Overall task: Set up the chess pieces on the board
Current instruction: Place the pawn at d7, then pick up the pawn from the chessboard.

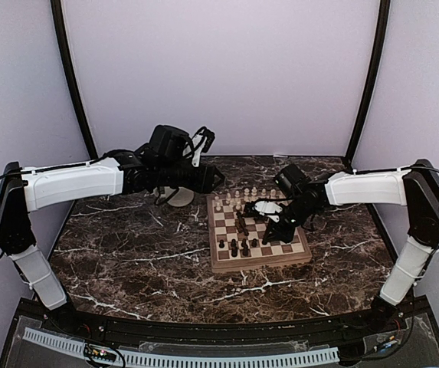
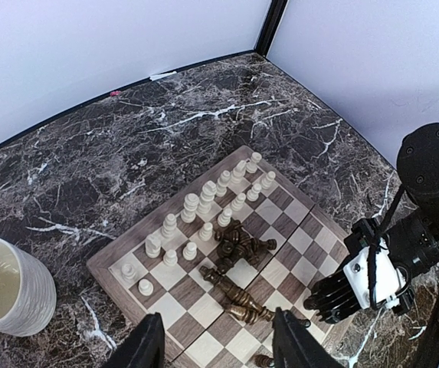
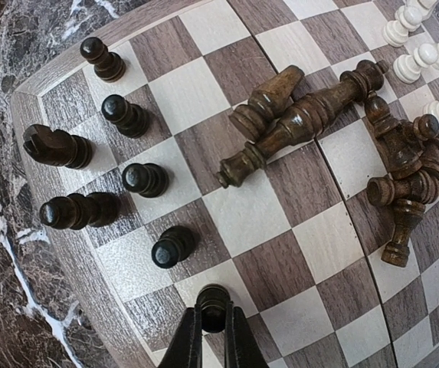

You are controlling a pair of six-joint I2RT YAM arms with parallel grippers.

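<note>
The board (image 1: 259, 266) lies right of centre on the marble table. Cream pieces (image 2: 204, 201) stand in two rows along its far side. A heap of dark pieces (image 3: 403, 165) lies toppled mid-board, with two larger dark ones (image 3: 296, 115) lying beside it. Several dark pieces (image 3: 127, 115) stand along the near edge. My right gripper (image 3: 213, 328) is shut on the head of a dark pawn (image 3: 213, 300) standing over a square near that edge. My left gripper (image 2: 219, 349) hovers high above the board's left side, open with nothing between its fingers.
A cream ribbed mug (image 2: 8, 287) stands on the table left of the board, under the left arm (image 1: 73, 182). The board's thick rim (image 3: 47, 84) runs beside the standing dark pieces. White walls close in the back and sides.
</note>
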